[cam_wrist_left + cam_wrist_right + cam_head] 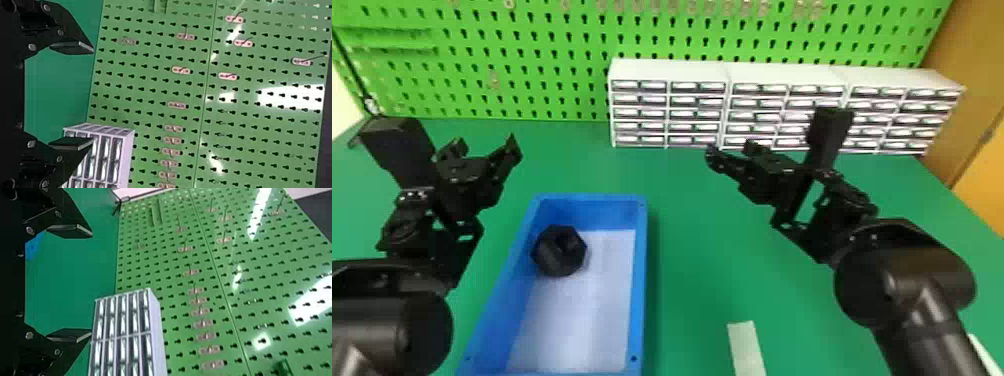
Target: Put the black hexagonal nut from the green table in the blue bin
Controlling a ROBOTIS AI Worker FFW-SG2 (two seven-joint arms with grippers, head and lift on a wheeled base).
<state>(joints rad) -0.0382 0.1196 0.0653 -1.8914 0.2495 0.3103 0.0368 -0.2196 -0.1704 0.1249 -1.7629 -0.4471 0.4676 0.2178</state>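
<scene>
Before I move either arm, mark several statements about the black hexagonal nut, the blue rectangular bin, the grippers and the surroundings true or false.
1. The black hexagonal nut lies inside the blue rectangular bin. True.
2. The left gripper is clamped on the nut. False: its fingers stand apart, holding nothing.
3. The nut sits at the bin's near end. False: it is toward the far end, by the left wall.
4. The right gripper has its fingers apart. True.
5. The pale flat strip lies on the green table, right of the bin. True.
</scene>
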